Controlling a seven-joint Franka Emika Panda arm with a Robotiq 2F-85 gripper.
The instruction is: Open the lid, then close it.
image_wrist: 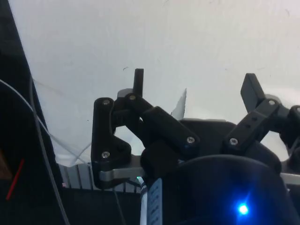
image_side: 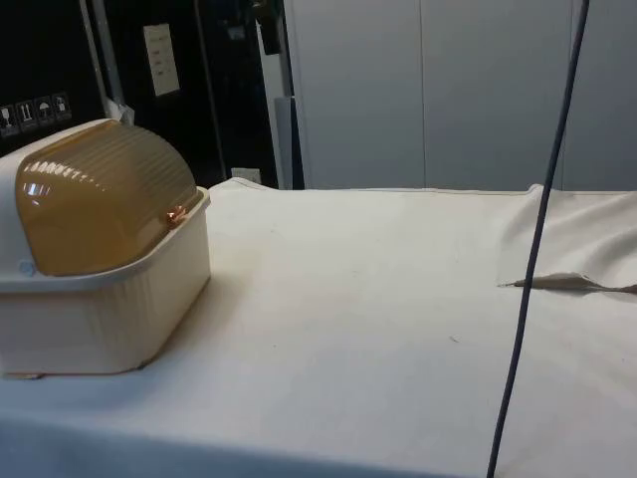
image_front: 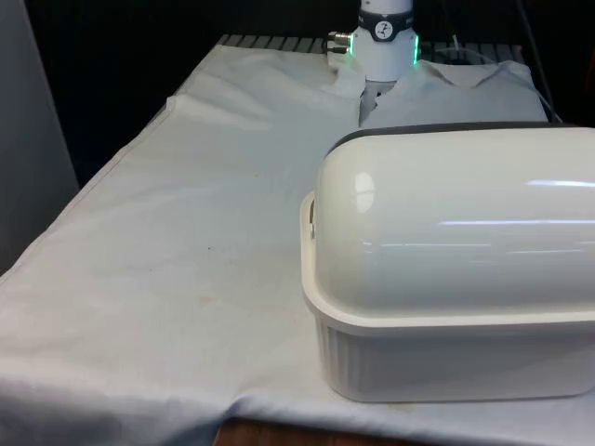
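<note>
One bread box (image_front: 446, 279) sits at the lower right of the front view on the table (image_front: 167, 260), its glossy cream back turned to the camera; the shell looks stiff, light and slippery. At the top centre, only the arm's base (image_front: 383, 42) shows.

Side view: the box stands at the left, its amber ribbed lid (image_side: 105, 199) shut. A small knob (image_side: 175, 215) on the lid's lower edge looks like the best hold.

Wrist view: the gripper (image_wrist: 194, 86) hangs above bare cloth, fingers (image_wrist: 138, 80) spread wide, holding nothing.

Bread box (image_front: 446, 279) cut by front view's right edge — lid front hidden.
</note>
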